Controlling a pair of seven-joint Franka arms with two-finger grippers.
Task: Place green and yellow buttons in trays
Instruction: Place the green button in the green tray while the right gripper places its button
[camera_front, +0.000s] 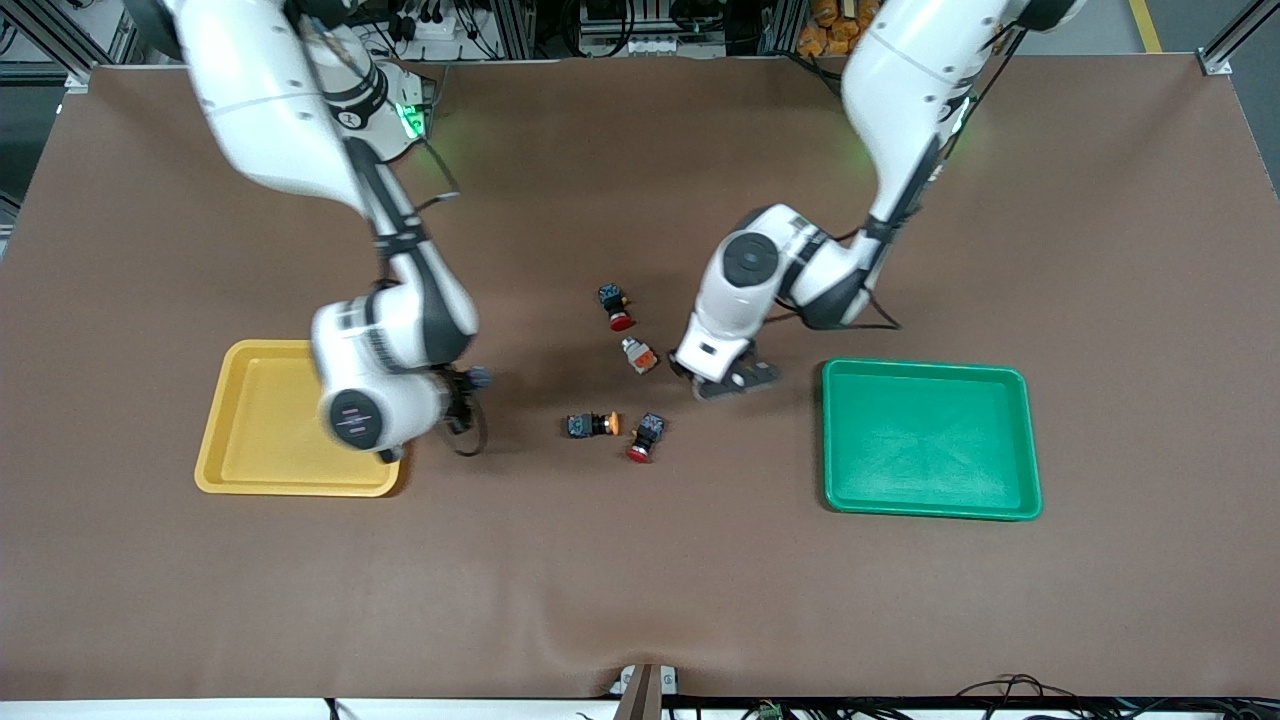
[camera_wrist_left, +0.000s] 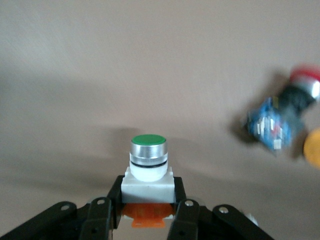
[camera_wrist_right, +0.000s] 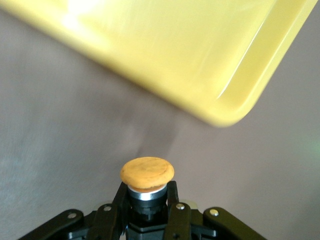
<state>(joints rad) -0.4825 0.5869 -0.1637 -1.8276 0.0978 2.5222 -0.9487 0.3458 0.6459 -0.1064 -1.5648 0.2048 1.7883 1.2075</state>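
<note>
My left gripper (camera_front: 735, 380) is over the brown table between the loose buttons and the green tray (camera_front: 930, 438). In the left wrist view it (camera_wrist_left: 148, 194) is shut on a white-and-orange button with a green cap (camera_wrist_left: 148, 165). My right gripper (camera_front: 468, 398) is beside the corner of the yellow tray (camera_front: 262, 425). In the right wrist view it (camera_wrist_right: 147, 196) is shut on a dark button with a yellow cap (camera_wrist_right: 147, 173), and the yellow tray's corner (camera_wrist_right: 220, 112) is close ahead. On the table lie a second white-and-orange button (camera_front: 638, 355) and a second yellow-capped button (camera_front: 593, 425).
Two dark switches with red caps lie among the buttons, one farther from the front camera (camera_front: 616, 306) and one beside the yellow-capped button (camera_front: 646, 437). The left wrist view shows a red-capped switch (camera_wrist_left: 280, 117) and a yellow cap's edge (camera_wrist_left: 313, 147).
</note>
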